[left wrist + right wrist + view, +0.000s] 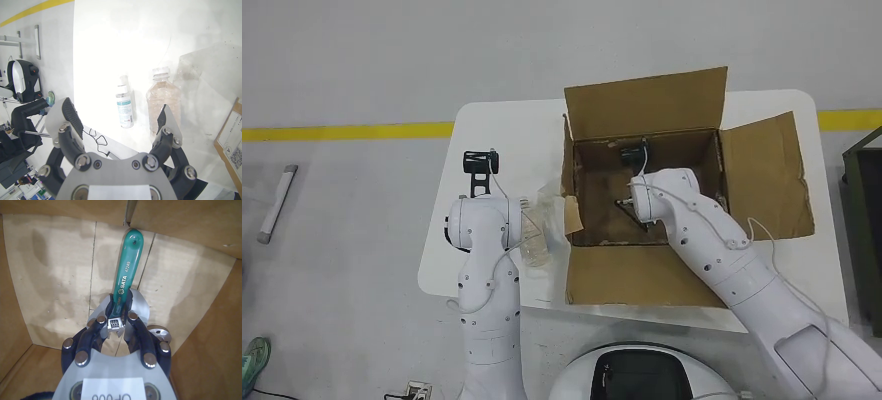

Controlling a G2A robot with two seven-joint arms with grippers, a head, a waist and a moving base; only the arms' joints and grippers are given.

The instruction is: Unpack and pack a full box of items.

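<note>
An open cardboard box (pixel 762 170) stands on the white table (pixel 497 130). My right gripper (pixel 120 302) is down inside the box (pixel 47 275), shut on the green handle of an adjustable wrench (pixel 130 262) near its metal head; the handle's end lies at the box wall. My left gripper (pixel 119 121) hangs open over the table left of the box, nothing between its fingers. Beyond it lie a small clear spray bottle (pixel 123 106) and a crumpled clear plastic bottle (pixel 163 106), side by side.
A clear plastic bag (pixel 189 75) lies by the bottles, against the box's side (pixel 230 132). A round metal flange (pixel 160 333) rests on the box floor beside my right gripper. The box flaps (pixel 647 100) are folded outward. The table's edge (pixel 113 140) runs close to my left gripper.
</note>
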